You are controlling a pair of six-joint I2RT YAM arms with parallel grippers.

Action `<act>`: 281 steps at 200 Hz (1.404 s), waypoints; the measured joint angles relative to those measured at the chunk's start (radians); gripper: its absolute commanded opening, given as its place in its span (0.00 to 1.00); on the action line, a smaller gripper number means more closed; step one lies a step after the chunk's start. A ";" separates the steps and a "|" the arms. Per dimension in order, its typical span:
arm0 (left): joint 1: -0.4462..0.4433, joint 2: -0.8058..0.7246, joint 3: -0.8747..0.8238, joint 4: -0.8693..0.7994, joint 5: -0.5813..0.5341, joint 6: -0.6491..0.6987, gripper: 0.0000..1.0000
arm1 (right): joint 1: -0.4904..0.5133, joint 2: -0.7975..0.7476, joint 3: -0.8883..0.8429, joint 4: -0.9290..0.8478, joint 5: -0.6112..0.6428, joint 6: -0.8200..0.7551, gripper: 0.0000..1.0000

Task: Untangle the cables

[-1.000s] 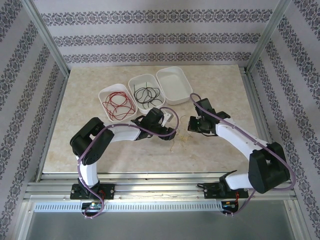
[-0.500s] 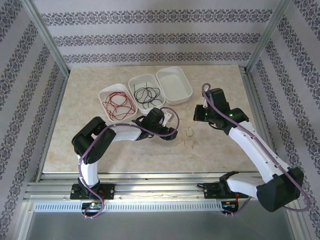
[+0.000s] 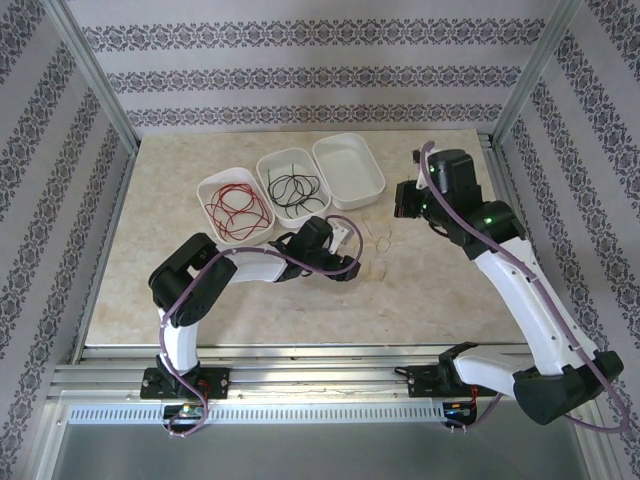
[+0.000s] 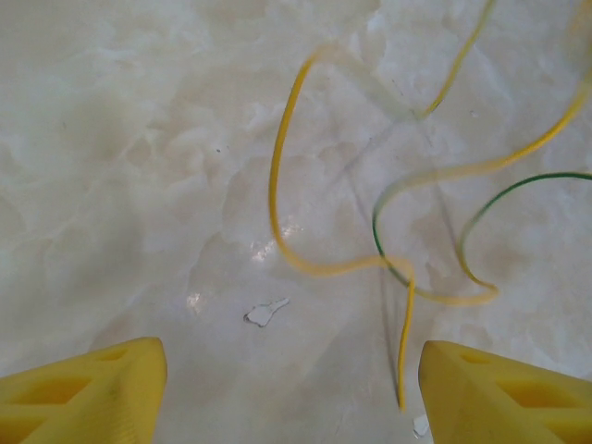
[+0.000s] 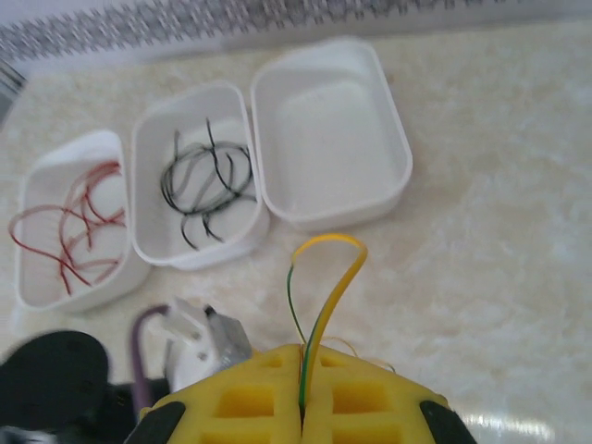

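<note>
The tabletop (image 4: 120, 139) gleams like polished marble; yellow cable (image 4: 273, 185), smooth shiny plastic skin; white tubs (image 5: 324, 129), smooth plastic; left gripper (image 4: 291, 379) with matt yellow plastic fingers (image 4: 88, 388).

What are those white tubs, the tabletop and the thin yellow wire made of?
The white tubs: likely moulded plastic, matte, with thin walls and rounded corners. The tabletop: cream marble look, veined, glossy with glints; real stone or printed laminate, hard to say. The yellow wire: smooth plastic-looking sheath, presumably metal inside; it holds loose curls.
</note>
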 measured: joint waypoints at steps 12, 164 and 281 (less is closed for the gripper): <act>-0.003 0.023 0.019 0.002 0.000 -0.003 0.71 | 0.000 0.006 0.052 -0.002 0.000 -0.013 0.00; -0.042 0.070 0.015 0.483 -0.210 0.039 0.96 | 0.075 0.068 0.251 -0.044 0.008 -0.082 0.00; -0.037 0.026 -0.118 0.546 -0.296 0.038 0.00 | 0.055 0.051 0.278 -0.077 0.114 -0.122 0.00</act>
